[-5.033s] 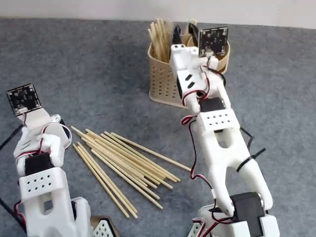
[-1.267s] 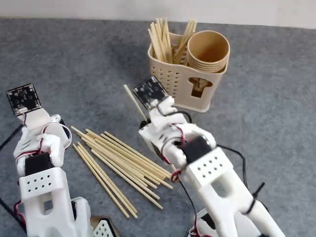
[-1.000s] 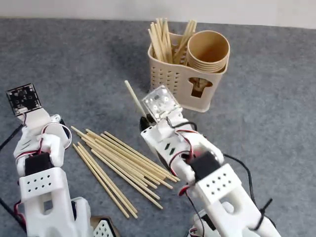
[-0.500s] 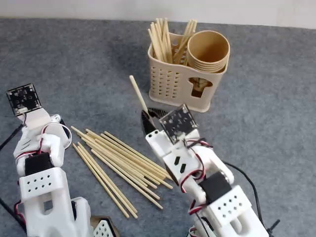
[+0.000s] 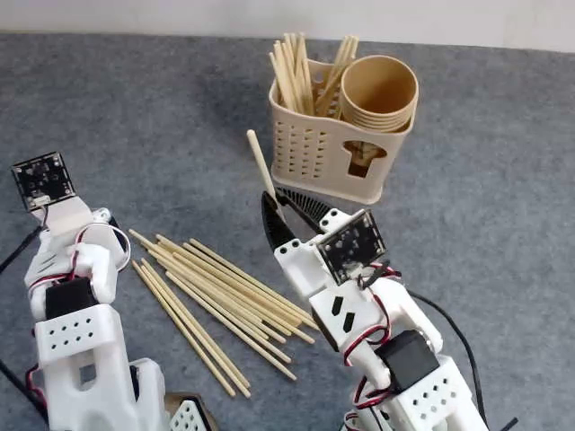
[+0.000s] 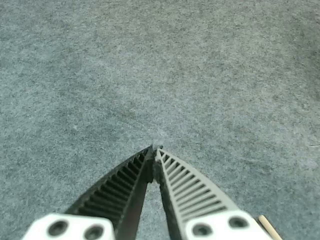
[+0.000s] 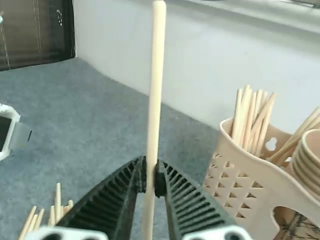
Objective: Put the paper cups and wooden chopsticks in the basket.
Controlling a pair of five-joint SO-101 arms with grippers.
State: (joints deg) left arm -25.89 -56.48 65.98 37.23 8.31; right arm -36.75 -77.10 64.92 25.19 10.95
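— What can't we quite make out?
— The basket wall hides most of the stacked cups, which stand in it beside a bundle of sticks. The loose pile lies on the carpet between our arms. Our right gripper covers the lower end of the chopstick its fingers pinch.
— And our left gripper?
— Fingers pressed together, low over the carpet.
— What changed?
— We've brought that chopstick nearer the basket than half a second ago
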